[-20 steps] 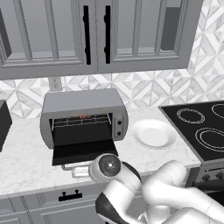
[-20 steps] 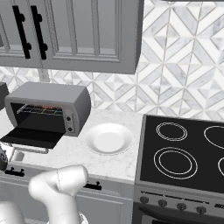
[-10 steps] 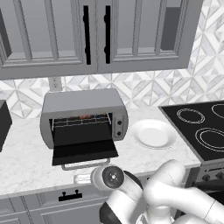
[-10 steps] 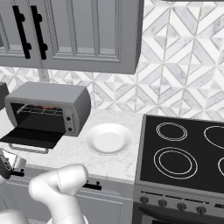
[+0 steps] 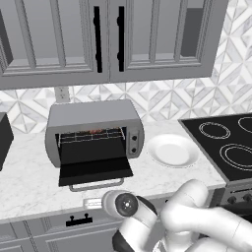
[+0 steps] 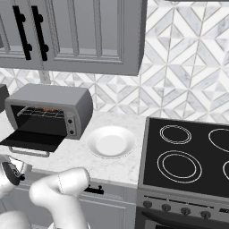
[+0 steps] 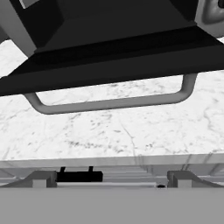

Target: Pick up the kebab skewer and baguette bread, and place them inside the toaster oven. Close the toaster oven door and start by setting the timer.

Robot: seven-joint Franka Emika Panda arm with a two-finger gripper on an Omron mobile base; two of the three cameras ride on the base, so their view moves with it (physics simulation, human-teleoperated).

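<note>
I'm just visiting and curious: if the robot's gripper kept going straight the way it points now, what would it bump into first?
Probably the thin silver bar handle of the toaster oven's open dark glass door, which sits ahead above the white marble counter. Depth is unclear, so the counter's front edge may come first.

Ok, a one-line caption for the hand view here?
Hand camera looks down at the open toaster oven door, its bar handle above the marble counter.

Both base views look down from either side on the toaster oven [image 5: 93, 133]; hand view looks down, close in front of its open door [image 7: 113, 61]
</note>
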